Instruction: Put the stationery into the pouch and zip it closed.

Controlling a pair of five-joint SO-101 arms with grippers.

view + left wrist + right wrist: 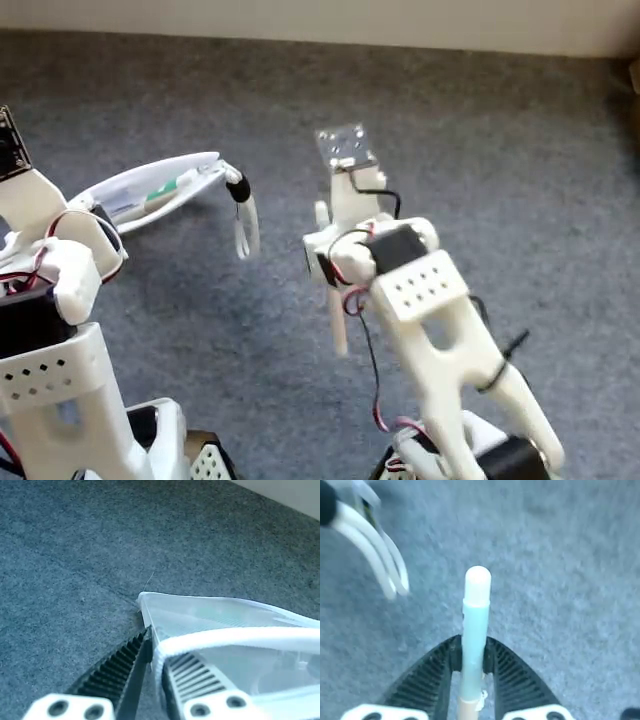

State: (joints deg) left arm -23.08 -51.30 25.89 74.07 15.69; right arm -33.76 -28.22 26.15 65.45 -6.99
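Observation:
The pouch (160,190) is translucent white, and my left gripper (98,215) holds it by one end above the grey carpet. Something green and white lies inside it. In the left wrist view my left gripper (151,645) is shut on the pouch rim (225,635). From a black tip at the pouch's far end a white strap loop (243,225) hangs down; it also appears in the right wrist view (375,555). My right gripper (330,270) is to the right of the strap, shut on a white pen (338,320). The pen (476,610) sticks out past the gripper (470,655).
Grey carpet (500,150) covers the whole work surface, with open room at the back and right. A pale wall edge (400,20) runs along the far side. The two arm bases (60,400) stand at the near edge.

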